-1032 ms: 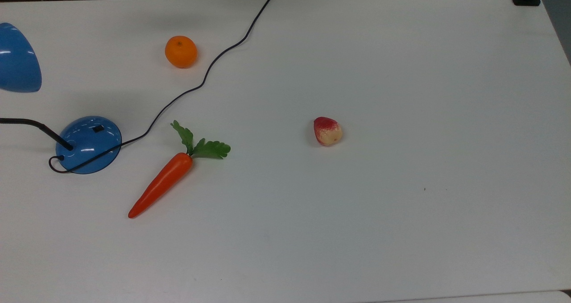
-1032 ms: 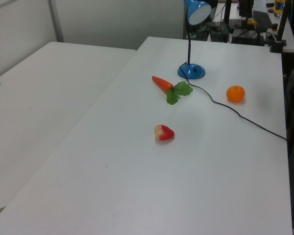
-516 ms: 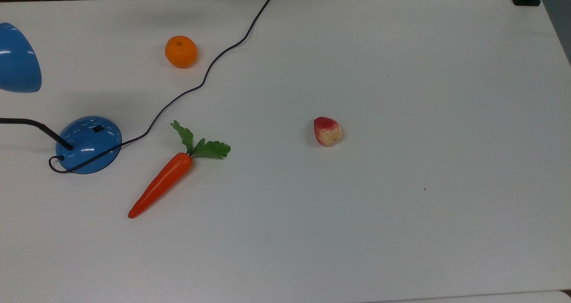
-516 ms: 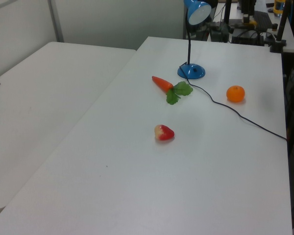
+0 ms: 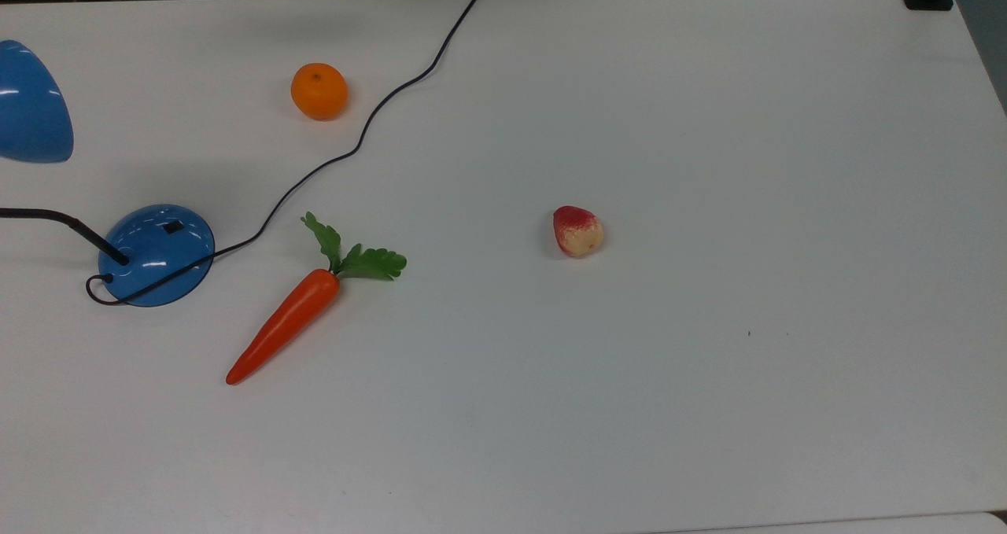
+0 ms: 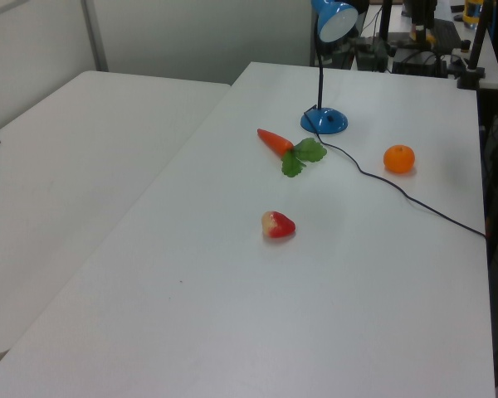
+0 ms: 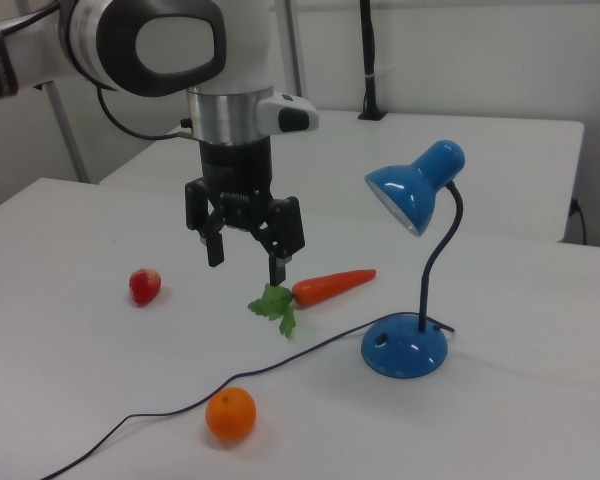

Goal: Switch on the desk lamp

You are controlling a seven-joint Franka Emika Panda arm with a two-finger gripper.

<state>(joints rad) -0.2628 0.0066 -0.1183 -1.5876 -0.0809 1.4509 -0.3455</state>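
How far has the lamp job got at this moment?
Nothing looks done yet: the desk lamp shows no glow under its shade. In hand: the gripper hangs above the table with jaws open and empty, off to the right view's left of the lamp base. Left to do: reach the small black switch on the base and press it.

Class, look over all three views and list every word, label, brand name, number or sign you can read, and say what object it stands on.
None: no readable text stands on anything here.
Desk lamp: plain glossy blue; the black switch on its base carries no mark that can be made out.
Carrot, orange, red-and-cream fruit: no labels.
Robot arm and end effector: no lettering can be made out.
Table: plain white.
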